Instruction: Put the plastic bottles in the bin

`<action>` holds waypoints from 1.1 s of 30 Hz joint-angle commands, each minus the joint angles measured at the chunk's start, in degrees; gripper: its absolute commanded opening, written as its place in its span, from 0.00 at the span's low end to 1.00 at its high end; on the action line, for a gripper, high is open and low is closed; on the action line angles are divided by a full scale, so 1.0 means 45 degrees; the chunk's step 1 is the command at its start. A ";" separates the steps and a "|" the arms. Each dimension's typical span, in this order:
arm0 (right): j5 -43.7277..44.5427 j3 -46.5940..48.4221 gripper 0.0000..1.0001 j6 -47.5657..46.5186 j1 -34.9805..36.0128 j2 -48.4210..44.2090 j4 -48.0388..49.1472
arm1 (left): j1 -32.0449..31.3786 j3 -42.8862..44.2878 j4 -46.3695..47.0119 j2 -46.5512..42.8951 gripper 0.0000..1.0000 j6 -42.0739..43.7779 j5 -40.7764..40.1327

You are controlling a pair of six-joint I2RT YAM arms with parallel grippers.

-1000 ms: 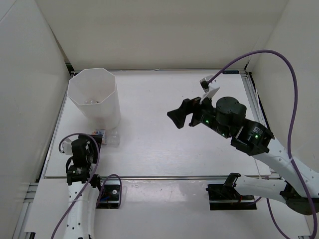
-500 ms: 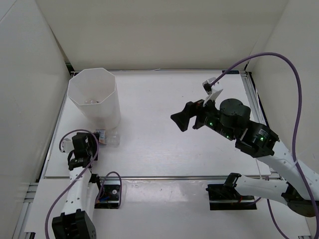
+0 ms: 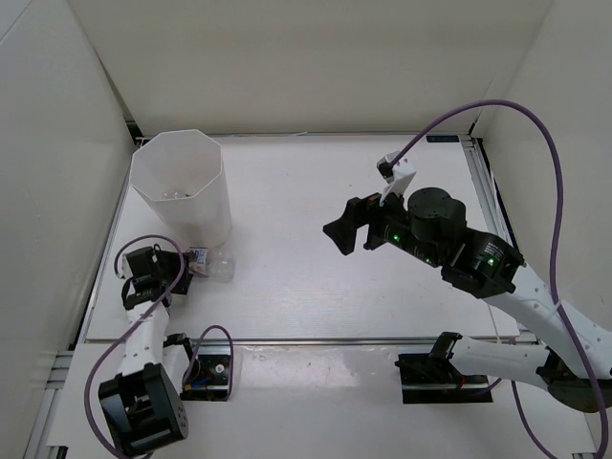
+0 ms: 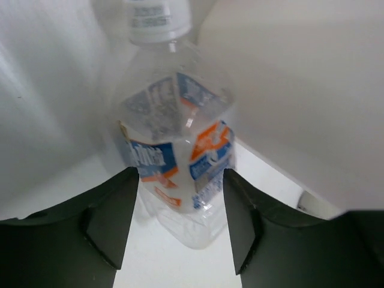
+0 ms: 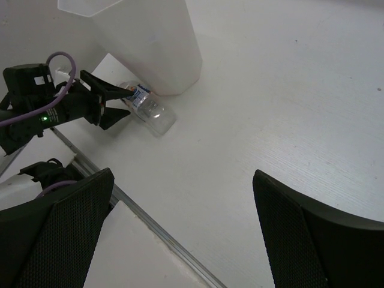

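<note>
Left claw (image 4: 178, 180) reaches for the bottle (image 4: 174, 120) lying beside the bin (image 3: 182, 191) at the desk's (image 3: 306, 296) near-left corner, cap pointing left; right claw (image 5: 183, 177) gapes.

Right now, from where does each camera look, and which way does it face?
Top external: above and behind the robot, looking down on the table; left pincer and right pincer show.
Left wrist: low, facing the bottle; left pincer part open at it.
Right wrist: raised, facing the bin and bottle; open right pincer at bottom edge.
Shared: all three show the bottle.
</note>
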 commanded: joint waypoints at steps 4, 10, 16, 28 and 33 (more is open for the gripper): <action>-0.0299 -0.0034 1.00 -0.0015 -0.0009 0.0103 0.0310 | 0.0712 -0.0138 -0.0717 -0.1866 0.80 0.0827 0.1213; -0.0689 0.0102 1.00 -0.0269 -0.0009 0.0103 0.0311 | 0.0985 -0.0391 -0.0835 -0.1655 1.00 0.1119 0.0980; -0.0807 0.0727 1.00 -0.1205 -0.0126 0.0221 0.0077 | 0.1258 -0.0548 0.0119 -0.0734 1.00 0.1551 0.0960; -0.0690 0.0689 1.00 -0.0876 -0.0126 -0.0131 -0.0294 | 0.1260 -0.0196 0.1861 0.1257 1.00 0.0906 0.0960; -0.0574 0.0453 1.00 -0.0758 -0.0126 -0.0404 -0.0294 | 0.1260 0.0232 0.2269 0.2077 1.00 0.0906 0.0843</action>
